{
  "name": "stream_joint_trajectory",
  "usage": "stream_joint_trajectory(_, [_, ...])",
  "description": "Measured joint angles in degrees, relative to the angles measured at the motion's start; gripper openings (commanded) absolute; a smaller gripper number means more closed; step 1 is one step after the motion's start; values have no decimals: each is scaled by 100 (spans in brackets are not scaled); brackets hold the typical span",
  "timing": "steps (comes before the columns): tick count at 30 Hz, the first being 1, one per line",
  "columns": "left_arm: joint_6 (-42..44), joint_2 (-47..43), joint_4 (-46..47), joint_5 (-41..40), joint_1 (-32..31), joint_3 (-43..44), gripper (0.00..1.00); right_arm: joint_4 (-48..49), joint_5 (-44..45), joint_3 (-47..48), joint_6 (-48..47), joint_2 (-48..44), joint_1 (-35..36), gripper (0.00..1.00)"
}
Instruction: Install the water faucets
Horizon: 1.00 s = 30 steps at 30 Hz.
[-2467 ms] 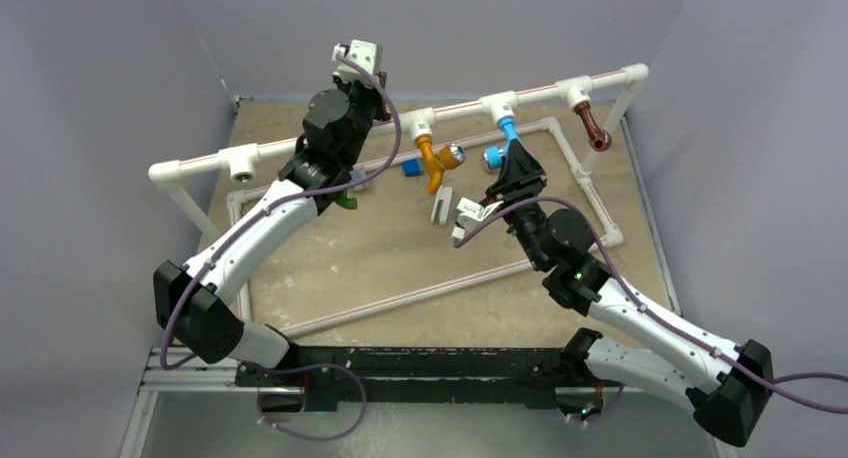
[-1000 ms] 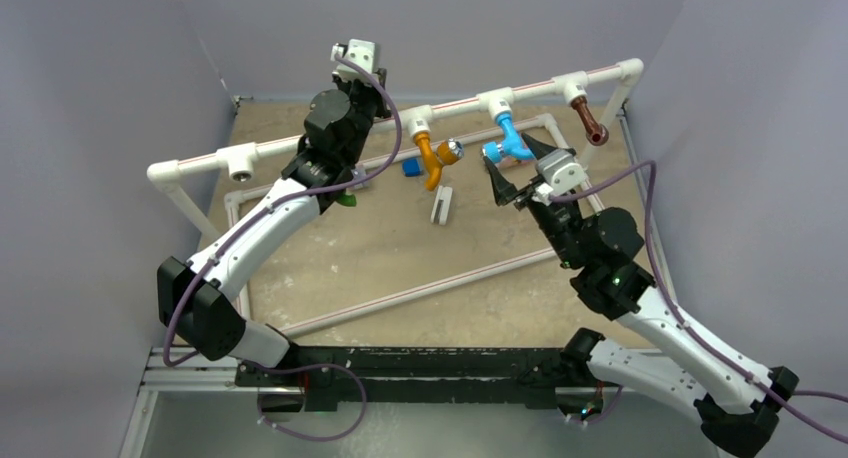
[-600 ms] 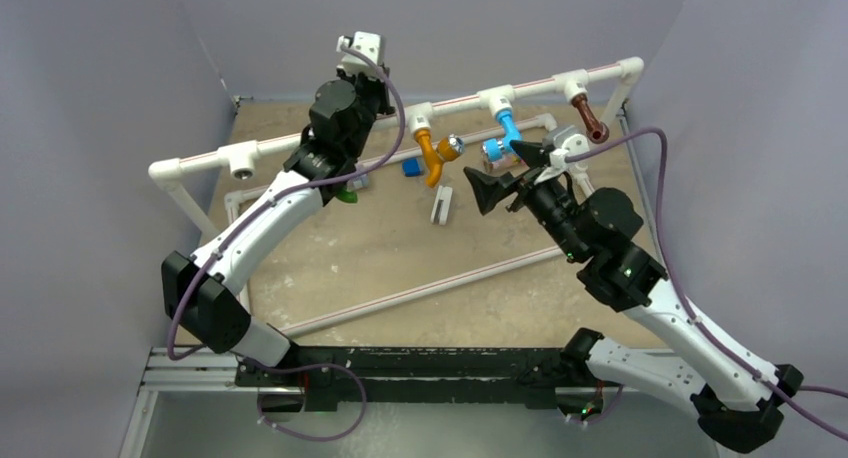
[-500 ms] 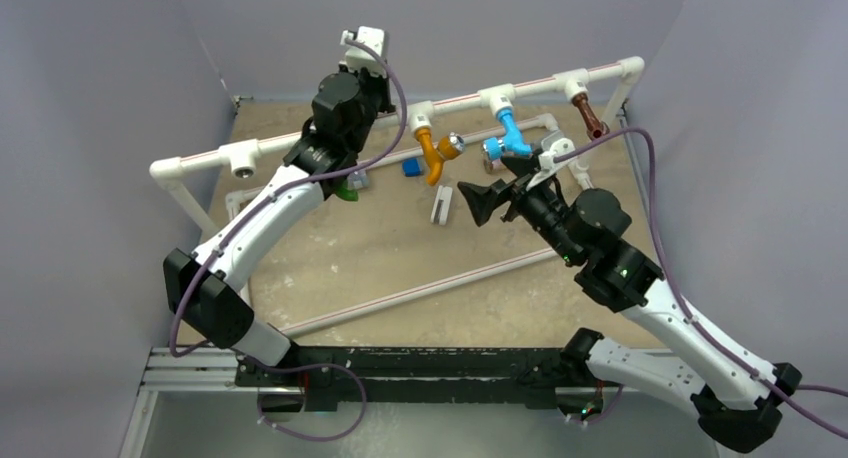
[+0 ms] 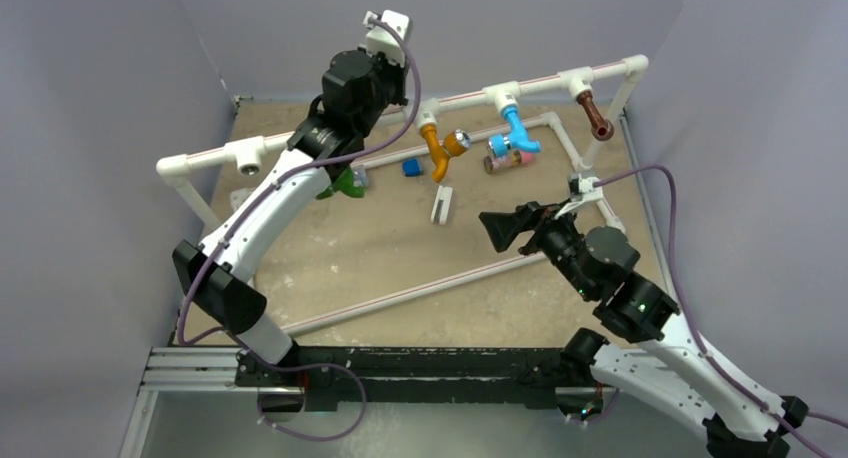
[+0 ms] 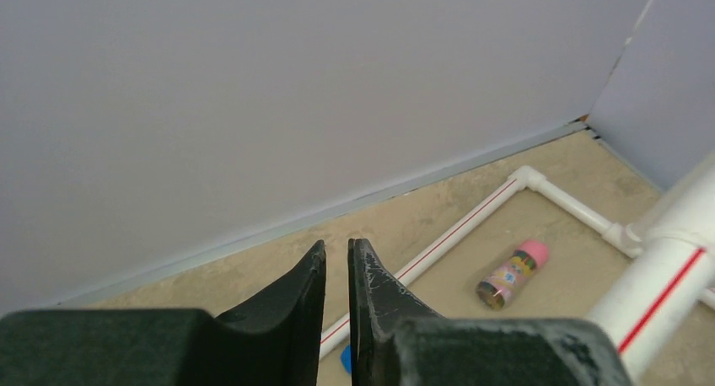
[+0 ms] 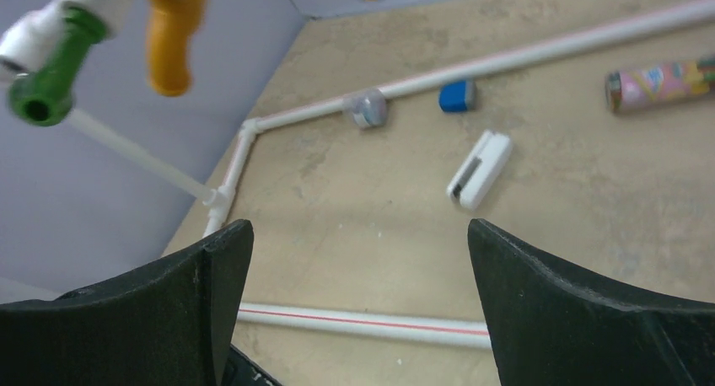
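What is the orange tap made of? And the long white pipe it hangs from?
The orange tap looks like smooth glossy plastic: even colour, rounded moulded bend. The white pipe looks like matte plastic tubing with chunky joints, probably PVC.

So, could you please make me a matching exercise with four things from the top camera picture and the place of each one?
Things:
1. blue faucet
2. brown faucet
3. blue cube
4. white block

Places:
A. on the table, just left of the orange faucet
B. on the raised pipe, at the fitting nearest its right end
C. on the table, in front of the orange faucet, toward the arm bases
D. on the raised pipe, between the orange and brown faucets

Pairs: 1-D, 2-B, 3-A, 4-C
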Motion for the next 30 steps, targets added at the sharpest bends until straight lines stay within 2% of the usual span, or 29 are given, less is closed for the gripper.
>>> stream_joint_trajectory(4, [-24,-55,118,444,-42,179,17,-365,535,-313,970,140,0,99])
stream_joint_trajectory(9, [-203,-520,168,1005,-46,179,17,-660,846,-538,1655,544,0,99])
stream_joint_trajectory(18, [-1001,-2022,-490,2144,-46,103,20,-415,1405,-531,1886,1604,0,99])
stream_joint_trajectory(22, [-1333,-2669,-1165,2682,-46,-337,25,-310,1797,-527,1722,2124,0,98])
stream_joint_trajectory(25, [-1545,-3143,-1714,3003,-46,-979,32,-214,2277,-522,1578,2463,0,99])
stream_joint_trajectory(30, [-1840,-3766,-2588,3499,-46,-1974,37,-278,3248,-385,1565,3080,0,99])
